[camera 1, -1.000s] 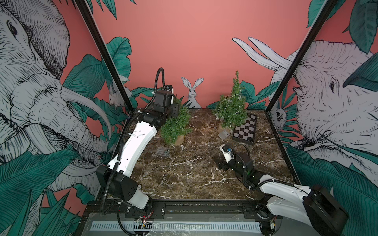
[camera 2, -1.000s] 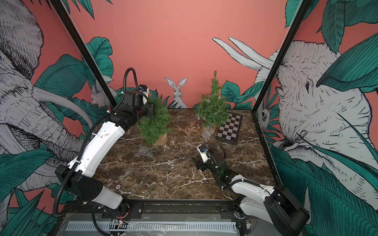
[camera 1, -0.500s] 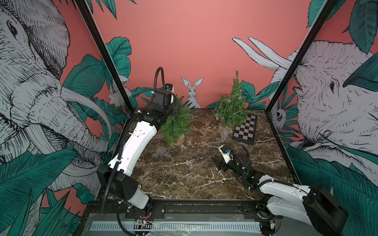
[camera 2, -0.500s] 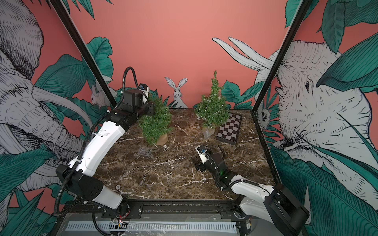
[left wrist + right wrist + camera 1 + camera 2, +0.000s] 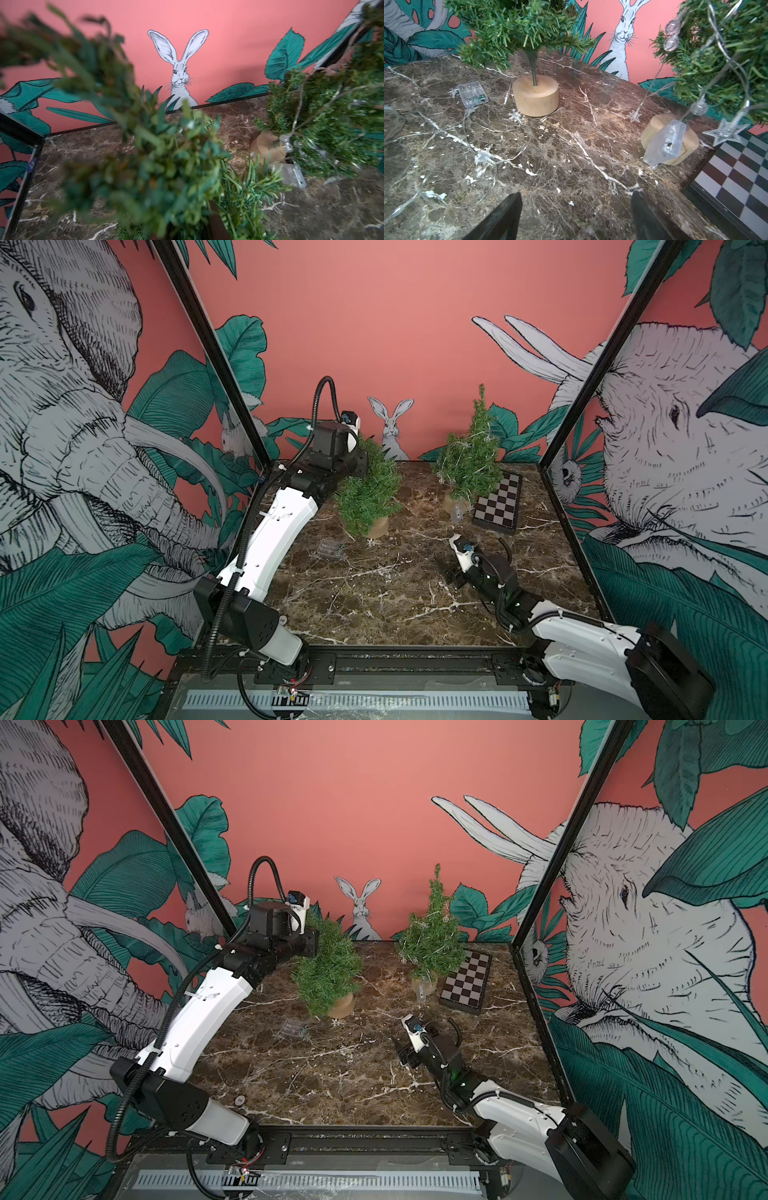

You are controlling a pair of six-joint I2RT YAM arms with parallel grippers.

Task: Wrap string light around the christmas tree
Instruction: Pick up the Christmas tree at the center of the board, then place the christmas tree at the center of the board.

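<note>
The bare tree has shifted a little to the right in the last second, base and all. Your left hand (image 5: 360, 461) is still pushed into the crown of the bare green artificial Christmas tree (image 5: 368, 493), and the right arm has hardly moved. Needles crowd the left wrist view, so you cannot tell whether that hand is closed on the tip or only pressing against it. I would judge the tree is being moved to the right, and the wrapping itself has not begun.

The right hand (image 5: 576, 216) hangs low over the brown marble counter (image 5: 374, 597), with its jaws wide and nothing in them.

The clear-wire string light with small star bulbs (image 5: 483, 156) lies loose on the counter. It runs in slack loops from its clear plastic battery box (image 5: 472, 94), just beside the tree's round wooden base (image 5: 535, 96), toward the left edge. No part of it is on this tree.

The tree's long axis is close to upright, with the tip leaning slightly toward the left arm.

Near the back right corner stands a second small green tree (image 5: 471, 464), already strung, beside a folded black-and-white chessboard (image 5: 498, 506).
</note>
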